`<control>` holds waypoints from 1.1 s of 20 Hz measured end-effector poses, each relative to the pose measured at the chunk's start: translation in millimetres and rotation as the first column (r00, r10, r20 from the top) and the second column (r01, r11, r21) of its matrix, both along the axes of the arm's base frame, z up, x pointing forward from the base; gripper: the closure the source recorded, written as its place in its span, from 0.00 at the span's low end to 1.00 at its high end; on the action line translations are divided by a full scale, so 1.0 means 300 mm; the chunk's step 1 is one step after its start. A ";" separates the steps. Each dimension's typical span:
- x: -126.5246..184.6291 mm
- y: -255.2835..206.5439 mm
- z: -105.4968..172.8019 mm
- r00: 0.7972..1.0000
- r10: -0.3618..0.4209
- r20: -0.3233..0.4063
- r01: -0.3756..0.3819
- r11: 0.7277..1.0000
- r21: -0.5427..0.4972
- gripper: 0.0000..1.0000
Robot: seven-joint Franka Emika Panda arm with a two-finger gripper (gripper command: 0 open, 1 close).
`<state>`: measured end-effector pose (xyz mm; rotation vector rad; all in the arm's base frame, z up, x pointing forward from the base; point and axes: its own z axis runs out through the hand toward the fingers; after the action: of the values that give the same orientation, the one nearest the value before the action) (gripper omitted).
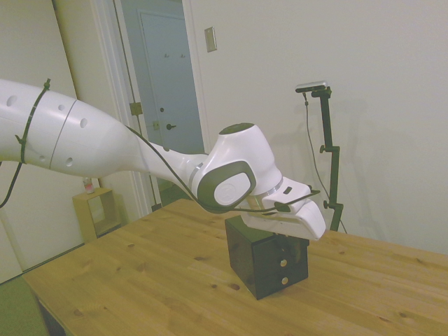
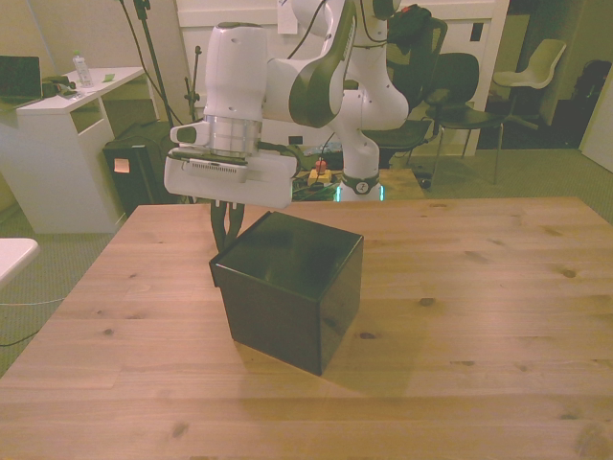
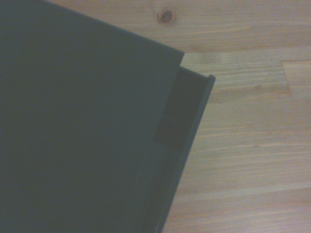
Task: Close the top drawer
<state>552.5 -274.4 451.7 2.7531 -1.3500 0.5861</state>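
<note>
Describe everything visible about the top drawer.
The top drawer is the uppermost of three in a small black cabinet on the wooden table. It looks smooth and dark. The wrist view shows it protruding slightly, a narrow gap open behind its front panel. In the side view, the arm hides its front and knob. The gripper hangs at its front; contact cannot be confirmed.
</note>
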 end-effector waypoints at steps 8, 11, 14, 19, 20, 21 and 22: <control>0.020 0.006 0.007 1.000 0.012 0.016 -0.011 1.000 -0.021 1.00; 0.034 0.008 0.010 1.000 0.016 0.019 -0.015 1.000 -0.027 1.00; 0.049 0.007 0.016 1.000 0.019 0.024 -0.018 0.999 -0.033 1.00; 0.082 0.004 0.019 0.999 0.024 0.041 -0.022 0.999 -0.049 1.00; 0.089 0.004 0.022 0.999 0.025 0.046 -0.023 0.998 -0.053 1.00; 0.097 0.006 0.026 0.998 0.028 0.053 -0.025 0.998 -0.058 1.00; 0.103 0.009 0.029 0.998 0.031 0.057 -0.027 0.998 -0.061 1.00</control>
<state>583.3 -271.7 460.4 2.7329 -1.2831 0.7019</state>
